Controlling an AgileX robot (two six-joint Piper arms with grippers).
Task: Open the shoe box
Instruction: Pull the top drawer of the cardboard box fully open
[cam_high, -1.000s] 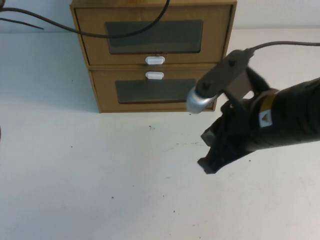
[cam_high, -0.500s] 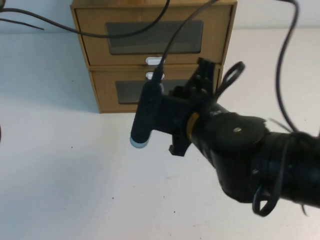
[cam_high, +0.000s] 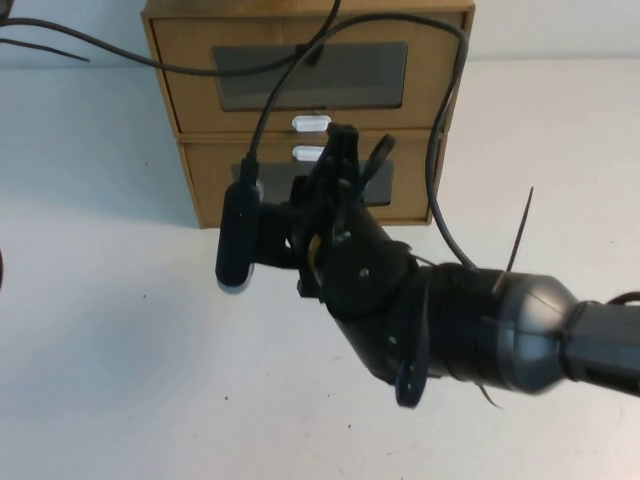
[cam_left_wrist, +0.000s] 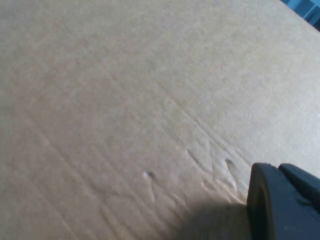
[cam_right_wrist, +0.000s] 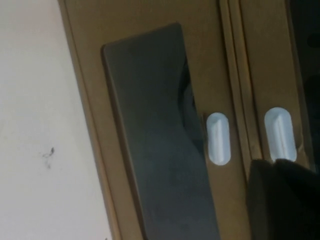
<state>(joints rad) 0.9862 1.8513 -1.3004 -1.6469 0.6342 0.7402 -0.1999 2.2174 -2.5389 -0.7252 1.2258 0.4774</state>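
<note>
The shoe box (cam_high: 190, 150) is a brown cardboard unit with two drawers, both pushed in, at the back of the white table. Each drawer has a dark window and a white handle: upper (cam_high: 310, 121), lower (cam_high: 309, 152). My right gripper (cam_high: 343, 148) is shut and empty, its tip just in front of the lower drawer, to the right of the handles. In the right wrist view the gripper (cam_right_wrist: 281, 172) sits beside the two handles (cam_right_wrist: 218, 138) (cam_right_wrist: 280, 134). My left gripper (cam_left_wrist: 282, 200) is shut, close over plain cardboard (cam_left_wrist: 125, 100), and is out of the high view.
Black cables (cam_high: 200, 66) hang across the upper drawer front. The right arm's bulky body (cam_high: 450, 320) and wrist camera (cam_high: 238, 240) cover the table's middle. Bare white tabletop (cam_high: 110, 360) lies left and in front of the box.
My right arm has swung from the right side to the middle and turned toward the box. Its shut gripper now points at the drawer fronts near the handles.
</note>
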